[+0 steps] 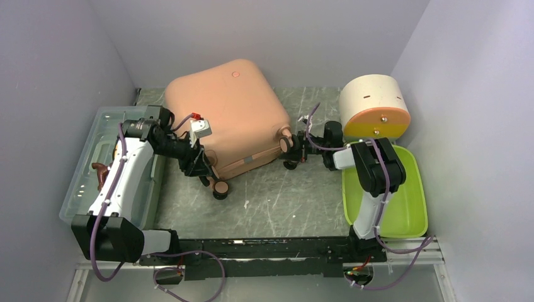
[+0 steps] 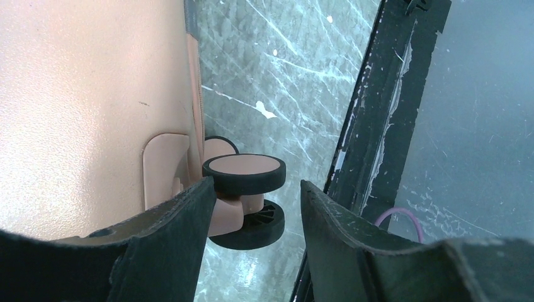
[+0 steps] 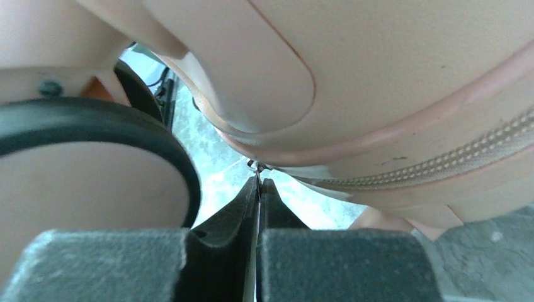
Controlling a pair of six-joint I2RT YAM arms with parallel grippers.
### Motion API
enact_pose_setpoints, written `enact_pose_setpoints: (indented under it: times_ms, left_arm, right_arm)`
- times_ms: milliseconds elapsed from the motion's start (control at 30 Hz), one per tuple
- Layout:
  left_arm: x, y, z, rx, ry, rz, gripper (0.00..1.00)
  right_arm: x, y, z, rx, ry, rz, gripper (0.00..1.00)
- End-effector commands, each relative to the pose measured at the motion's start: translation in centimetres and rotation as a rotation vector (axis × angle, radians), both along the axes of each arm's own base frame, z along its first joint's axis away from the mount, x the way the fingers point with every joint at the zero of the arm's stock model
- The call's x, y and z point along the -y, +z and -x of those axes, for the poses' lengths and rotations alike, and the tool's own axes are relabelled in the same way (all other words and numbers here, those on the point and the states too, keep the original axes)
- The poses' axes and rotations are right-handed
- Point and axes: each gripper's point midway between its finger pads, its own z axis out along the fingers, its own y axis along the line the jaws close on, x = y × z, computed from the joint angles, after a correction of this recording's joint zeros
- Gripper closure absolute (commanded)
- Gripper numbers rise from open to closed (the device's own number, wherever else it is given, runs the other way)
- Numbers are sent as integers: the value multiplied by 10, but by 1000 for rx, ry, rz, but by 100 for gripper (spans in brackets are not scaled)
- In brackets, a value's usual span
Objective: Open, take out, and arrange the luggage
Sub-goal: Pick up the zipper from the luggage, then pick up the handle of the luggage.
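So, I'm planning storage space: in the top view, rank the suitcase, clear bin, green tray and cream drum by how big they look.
1. suitcase
2. clear bin, partly covered, so less sure
3. green tray
4. cream drum

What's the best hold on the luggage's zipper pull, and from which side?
Pinch the thin metal pull tab flat between the jaws, coming at the luggage from its right-hand wheel end: it sticks out edge-on beside the wheel, as the right gripper has it.

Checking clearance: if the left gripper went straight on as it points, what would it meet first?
Likely the black-rimmed caster wheel of the salmon-pink hard-shell suitcase, just ahead between the left gripper's open fingers; depth is unclear.
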Motion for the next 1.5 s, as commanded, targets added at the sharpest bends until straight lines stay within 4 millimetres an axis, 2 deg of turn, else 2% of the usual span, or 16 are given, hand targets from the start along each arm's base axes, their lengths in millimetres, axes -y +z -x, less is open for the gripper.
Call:
enact_pose_setpoints:
  times_ms: [0, 167, 333, 433, 733, 900, 1100, 1300, 1367, 1467]
  left_arm:
    - [-31, -31, 19, -104, 52, -185, 40]
    - [-32, -28, 21, -88, 55, -188, 40]
    - [-31, -27, 22, -88, 53, -181, 42]
    - [-30, -24, 24, -81, 54, -174, 42]
    - [-30, -20, 26, -73, 55, -175, 42]
    - [-28, -17, 27, -63, 55, -158, 43]
    - [-27, -23, 32, -88, 44, -154, 44]
    - [-29, -29, 35, -93, 43, -164, 44]
    - [-27, -25, 35, -90, 42, -151, 44]
    - [-20, -3, 29, -40, 45, -101, 42]
  right_arm:
    - [24, 5, -34, 88, -210, 134, 100]
    - [48, 6, -40, 64, -379, 246, 100]
    - [80, -16, -69, 0, -573, 444, 100]
    - [96, -26, -82, -51, -634, 504, 100]
    - [123, -18, -96, -89, -783, 560, 100]
    - [136, -16, -97, -126, -834, 545, 100]
    - [147, -20, -99, -217, -872, 494, 100]
    - [158, -19, -112, -206, -923, 521, 100]
    - [155, -16, -114, -196, -916, 515, 100]
    - [149, -16, -113, -188, -891, 522, 100]
